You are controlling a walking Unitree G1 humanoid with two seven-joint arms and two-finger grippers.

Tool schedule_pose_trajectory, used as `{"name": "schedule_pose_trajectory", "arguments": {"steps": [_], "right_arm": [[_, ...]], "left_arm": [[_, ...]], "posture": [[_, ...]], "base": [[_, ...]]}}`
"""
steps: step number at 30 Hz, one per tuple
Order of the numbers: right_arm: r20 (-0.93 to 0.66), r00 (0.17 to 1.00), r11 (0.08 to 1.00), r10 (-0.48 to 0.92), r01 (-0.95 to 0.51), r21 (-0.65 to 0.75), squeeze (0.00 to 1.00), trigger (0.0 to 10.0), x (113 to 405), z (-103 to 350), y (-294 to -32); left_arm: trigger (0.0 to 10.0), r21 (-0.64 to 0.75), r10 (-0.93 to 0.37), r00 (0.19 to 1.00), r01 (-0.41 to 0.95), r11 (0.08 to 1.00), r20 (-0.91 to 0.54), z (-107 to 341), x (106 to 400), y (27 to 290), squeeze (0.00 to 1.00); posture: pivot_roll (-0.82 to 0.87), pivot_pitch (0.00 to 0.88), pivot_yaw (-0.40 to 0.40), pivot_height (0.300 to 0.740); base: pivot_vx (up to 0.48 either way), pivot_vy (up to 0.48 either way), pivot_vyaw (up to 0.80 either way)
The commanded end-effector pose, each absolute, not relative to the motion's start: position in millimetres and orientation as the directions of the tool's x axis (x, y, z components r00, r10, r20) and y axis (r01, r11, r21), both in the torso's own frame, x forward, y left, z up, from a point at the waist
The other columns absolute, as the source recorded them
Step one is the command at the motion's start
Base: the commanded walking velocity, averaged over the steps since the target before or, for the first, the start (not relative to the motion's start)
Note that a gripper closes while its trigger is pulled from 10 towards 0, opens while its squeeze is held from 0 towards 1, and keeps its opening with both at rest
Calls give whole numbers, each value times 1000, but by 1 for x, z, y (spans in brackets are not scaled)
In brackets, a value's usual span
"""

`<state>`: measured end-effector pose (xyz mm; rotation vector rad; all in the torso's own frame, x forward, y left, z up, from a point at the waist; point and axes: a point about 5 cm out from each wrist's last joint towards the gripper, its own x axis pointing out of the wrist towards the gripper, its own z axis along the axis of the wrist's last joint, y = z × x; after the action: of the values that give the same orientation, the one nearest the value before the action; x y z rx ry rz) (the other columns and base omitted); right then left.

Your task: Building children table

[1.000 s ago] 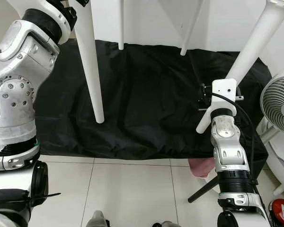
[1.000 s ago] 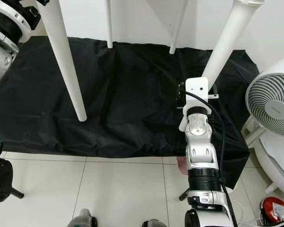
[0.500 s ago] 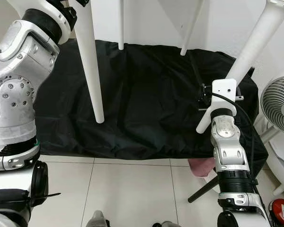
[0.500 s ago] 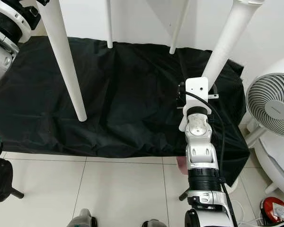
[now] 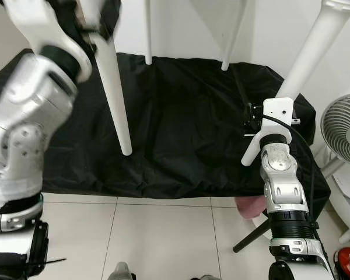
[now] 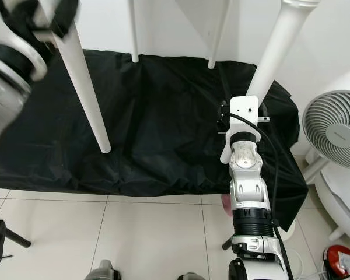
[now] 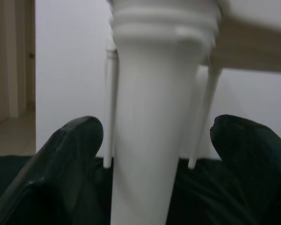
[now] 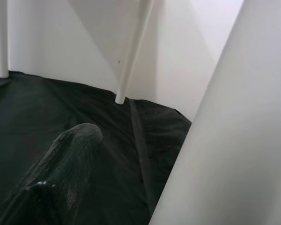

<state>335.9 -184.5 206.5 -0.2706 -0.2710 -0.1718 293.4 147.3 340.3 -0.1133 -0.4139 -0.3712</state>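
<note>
Meanwhile left gripper (image 7: pixel 157 140) straddles table leg (image 7: pixel 154 154), fingers apart; no writing legible

The left arm (image 5: pixel 29 111) has swung, tilting the left table leg (image 5: pixel 112 93).

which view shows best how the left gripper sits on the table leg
The left wrist view: the left gripper has a black finger on each side of the white table leg, with gaps showing. In the eye views the leg is clear but the gripper at its top is motion-blurred.
</note>
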Motion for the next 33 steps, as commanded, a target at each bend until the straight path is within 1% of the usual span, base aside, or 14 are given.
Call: {"name": "schedule_pose_trajectory", "arguments": {"steps": [1,13,14,16,18,20,21,33], "right_arm": [[276,954,954,-118,186,-234,0,10000,335,201,-185],[277,954,955,-118,185,-231,0,10000,335,200,-186],[265,958,962,-114,172,-210,0,10000,333,194,-186],[265,958,962,-114,172,-210,0,10000,333,194,-186],[241,966,979,-91,131,-157,0,10000,328,177,-185],[240,967,984,-84,118,-130,0,10000,327,173,-185],[245,967,989,-75,104,-107,0,10000,327,172,-184],[245,967,989,-75,104,-107,0,10000,327,172,-184]], "left_arm": [[10000,113,-565,730,570,813,384,335,285,132,0],[10000,105,-568,732,575,811,377,330,285,130,0],[10000,104,-569,745,573,813,348,319,286,129,0],[10000,104,-569,745,573,813,348,319,286,129,0],[10000,82,-569,770,572,816,289,292,287,127,0],[10000,77,-563,780,566,821,271,284,288,127,0],[10000,76,-561,785,563,823,263,280,288,128,0],[10000,76,-561,785,563,823,263,280,288,128,0]], "posture": [[76,0,0,740],[72,0,0,740],[70,0,0,740],[70,0,0,740],[66,0,0,740],[67,0,0,740],[64,73,-32,740],[64,73,-32,740]], "base": [[0,0,0],[0,0,0],[0,0,0],[0,0,0],[0,0,0],[0,0,0],[0,0,0],[0,0,0]]}}
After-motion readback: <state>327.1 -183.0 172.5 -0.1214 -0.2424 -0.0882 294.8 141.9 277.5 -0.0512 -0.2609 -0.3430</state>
